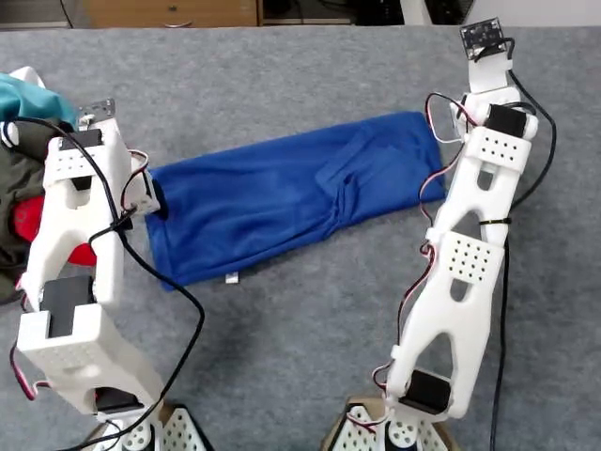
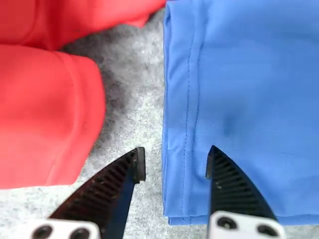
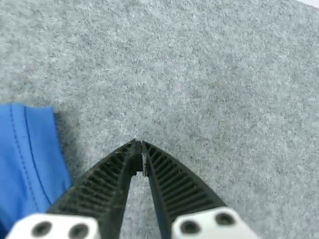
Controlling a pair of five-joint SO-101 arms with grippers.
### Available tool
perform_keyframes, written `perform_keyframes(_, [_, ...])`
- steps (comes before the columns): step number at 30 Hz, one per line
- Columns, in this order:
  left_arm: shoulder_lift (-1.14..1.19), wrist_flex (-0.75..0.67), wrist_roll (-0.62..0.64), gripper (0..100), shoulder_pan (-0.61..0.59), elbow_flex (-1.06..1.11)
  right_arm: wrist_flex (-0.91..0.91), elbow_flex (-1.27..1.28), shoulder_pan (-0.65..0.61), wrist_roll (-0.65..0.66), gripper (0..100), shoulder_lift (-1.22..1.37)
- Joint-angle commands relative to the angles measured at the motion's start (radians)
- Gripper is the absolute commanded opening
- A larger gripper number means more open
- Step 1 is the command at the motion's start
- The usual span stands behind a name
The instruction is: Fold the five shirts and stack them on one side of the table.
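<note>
High view: the blue shirt (image 1: pixel 282 197) lies mid-frame on the table (image 1: pixel 282 357) as a long folded strip, slanting from lower left to upper right; the left arm (image 1: pixel 75 235) stands over its left end, the right arm (image 1: pixel 479 216) just past its right end; a pile of shirts (image 1: pixel 19 169), teal, dark and red, sits at the left edge. The step appears to be folding the strip end over end; it would go best with each end gripped through all layers and lifted evenly, so the fold stays square.

Left wrist view: the left claw (image 2: pixel 175 152) is spread, one finger above the grey gap, the other above the blue hem; it should come down astride the hem and close on it alone, since the red shirt (image 2: pixel 45 99) lies just beside it.

Right wrist view: the right claw (image 3: pixel 138 144) is pressed together over bare table, the blue corner at lower left; it would need to spread first.

The table is covered in grey felt-like cloth; a wooden cabinet (image 1: pixel 169 11) stands along the top edge.
</note>
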Motion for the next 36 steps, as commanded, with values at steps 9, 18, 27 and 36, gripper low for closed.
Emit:
perform_keyframes(9, [0.194, -0.101, -0.051, 21, 0.008, -0.04, -0.014, -0.004, 0.001, 0.009, 0.4, -0.012])
perform_keyframes(18, [0.285, -0.049, -0.054, 9, 0.052, -0.101, -0.014, -0.004, 0.001, 0.009, 0.4, -0.012])
perform_keyframes(27, [0.414, 0.077, -0.02, 8, 0.074, -0.259, -0.015, -0.004, 0.001, 0.009, 0.4, -0.012])
perform_keyframes(36, [0.489, 0.118, 0.055, 2, 0.089, -0.394, -0.015, -0.004, 0.004, 0.009, 0.4, -0.012])
